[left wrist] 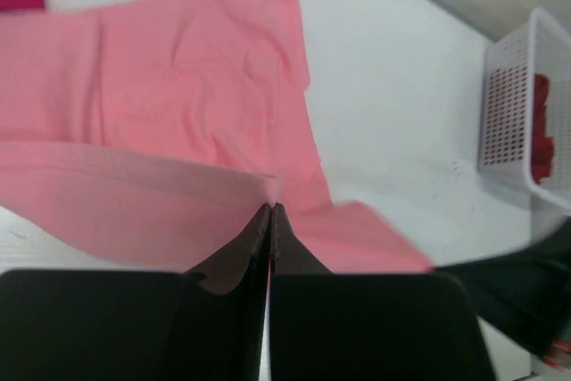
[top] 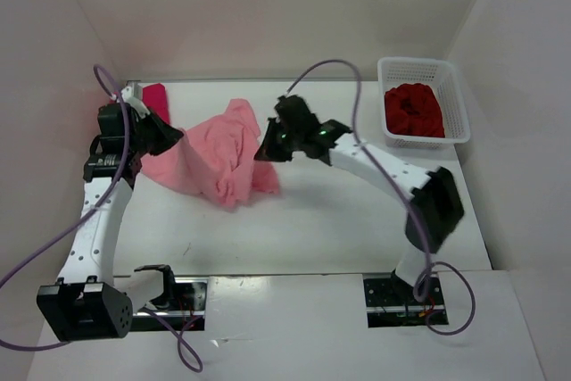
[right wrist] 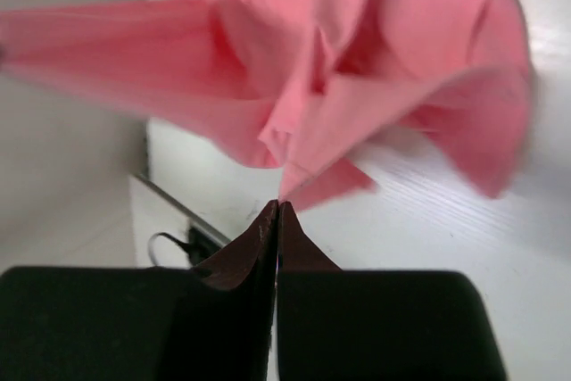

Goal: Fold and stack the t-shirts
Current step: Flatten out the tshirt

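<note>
Left gripper [top: 169,137], right gripper [top: 268,151]: both clamped on salmon pink t-shirt [top: 219,153], left of white basket [top: 457,104]; cloth lifted between them, likely to spread it for folding.

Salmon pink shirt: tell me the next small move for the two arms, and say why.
Probably draw the left gripper and right gripper a little wider apart. Both are shut on edges of the salmon pink shirt, which sags wrinkled and bunched between them down toward the table; pulling it taut should flatten it for folding.
</note>
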Motion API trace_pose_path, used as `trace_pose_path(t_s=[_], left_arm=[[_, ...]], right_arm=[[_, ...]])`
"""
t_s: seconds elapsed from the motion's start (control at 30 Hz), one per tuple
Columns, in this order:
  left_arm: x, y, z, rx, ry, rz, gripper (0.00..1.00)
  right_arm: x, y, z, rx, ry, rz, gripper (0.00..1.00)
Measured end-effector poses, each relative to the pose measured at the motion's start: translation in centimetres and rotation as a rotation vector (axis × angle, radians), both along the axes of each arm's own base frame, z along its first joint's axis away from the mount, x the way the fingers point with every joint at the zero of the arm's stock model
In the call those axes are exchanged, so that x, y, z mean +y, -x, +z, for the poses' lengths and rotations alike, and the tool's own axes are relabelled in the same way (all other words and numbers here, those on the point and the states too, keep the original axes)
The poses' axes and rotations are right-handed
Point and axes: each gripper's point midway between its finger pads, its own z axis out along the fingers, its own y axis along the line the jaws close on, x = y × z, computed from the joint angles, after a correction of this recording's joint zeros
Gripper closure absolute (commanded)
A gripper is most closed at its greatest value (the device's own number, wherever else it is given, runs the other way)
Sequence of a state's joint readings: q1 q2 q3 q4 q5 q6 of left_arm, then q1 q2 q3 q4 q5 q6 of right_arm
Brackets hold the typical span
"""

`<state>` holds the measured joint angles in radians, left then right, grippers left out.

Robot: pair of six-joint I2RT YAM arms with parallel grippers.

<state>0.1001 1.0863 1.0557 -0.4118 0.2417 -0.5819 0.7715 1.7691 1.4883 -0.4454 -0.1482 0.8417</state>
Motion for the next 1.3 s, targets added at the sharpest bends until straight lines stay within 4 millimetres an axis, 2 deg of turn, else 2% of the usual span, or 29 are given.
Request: trace_pose_path(t_s=[0.07,0.17,0.27,0.37,0.47,0.53,0.57,0.63,0.7,0.77,0.83,0.9,0.97,1.07,1.1,1.17,1.2,1.27,1.3], left_arm=[[0.0,-0.7,2.2,-0.031,0.017,0.011,1.0],[0.0,-1.6,7.2,-0.119,0.044,0.026,1.0],[0.7,-1.9,13.7,-0.233,0.077,0.054,1.0],[2.3,-1.6,21.6,-0.386,0.094,0.107,1.0],[3.5,-0.2,27.6,-0.521,0.099,0.147,1.0],[3.9,0.8,30.3,-0.583,0.103,0.165,1.0],[3.9,1.1,31.1,-0.604,0.104,0.17,1.0],[4.0,1.2,31.8,-0.62,0.117,0.176,1.0],[4.1,0.5,31.5,-0.618,0.131,0.173,1.0],[4.3,-0.8,29.6,-0.584,0.154,0.176,1.0],[4.8,-2.8,26.4,-0.514,0.17,0.188,1.0],[5.5,-5.4,22.3,-0.428,0.183,0.207,1.0],[6.0,-8.3,17.2,-0.306,0.201,0.228,1.0],[6.3,-12.4,11.7,-0.181,0.22,0.243,1.0],[6.3,-13.5,10.4,-0.153,0.223,0.244,1.0],[6.3,-15.4,9.1,-0.124,0.226,0.239,1.0],[6.3,-16.1,8.9,-0.116,0.227,0.237,1.0],[6.5,-17.4,10.0,-0.141,0.225,0.232,1.0],[6.6,-17.8,11.1,-0.166,0.224,0.228,1.0]], right_arm=[[-3.2,-0.6,5.8,-0.096,-0.049,-0.062,1.0],[-8.9,-1.7,15.3,-0.261,-0.096,-0.186,1.0],[-13.2,-1.5,26.2,-0.468,-0.156,-0.288,1.0],[-15.9,0.8,36.2,-0.663,-0.246,-0.33,1.0],[-19.3,4.0,43.7,-0.827,-0.34,-0.376,1.0],[-21.7,5.5,46.6,-0.909,-0.377,-0.414,1.0],[-22.7,5.8,47.3,-0.934,-0.379,-0.435,1.0],[-24.4,6.2,47.8,-0.965,-0.362,-0.474,1.0],[-25.2,5.7,47.4,-0.974,-0.328,-0.494,1.0],[-24.9,3.8,46.3,-0.959,-0.276,-0.499,1.0],[-23.9,0.5,44.3,-0.928,-0.204,-0.496,1.0],[-23.0,-4.0,41.2,-0.877,-0.117,-0.488,1.0],[-23.1,-9.8,37.1,-0.809,-0.027,-0.5,1.0],[-24.8,-18.2,28.8,-0.656,0.085,-0.515,1.0],[-25.5,-20.4,26.4,-0.611,0.104,-0.519,1.0],[-26.5,-23.3,22.6,-0.54,0.119,-0.521,1.0],[-27.0,-24.3,21.4,-0.514,0.115,-0.527,1.0],[-27.5,-24.9,20.7,-0.492,0.094,-0.535,1.0],[-27.5,-25.0,21.0,-0.494,0.074,-0.539,1.0]])
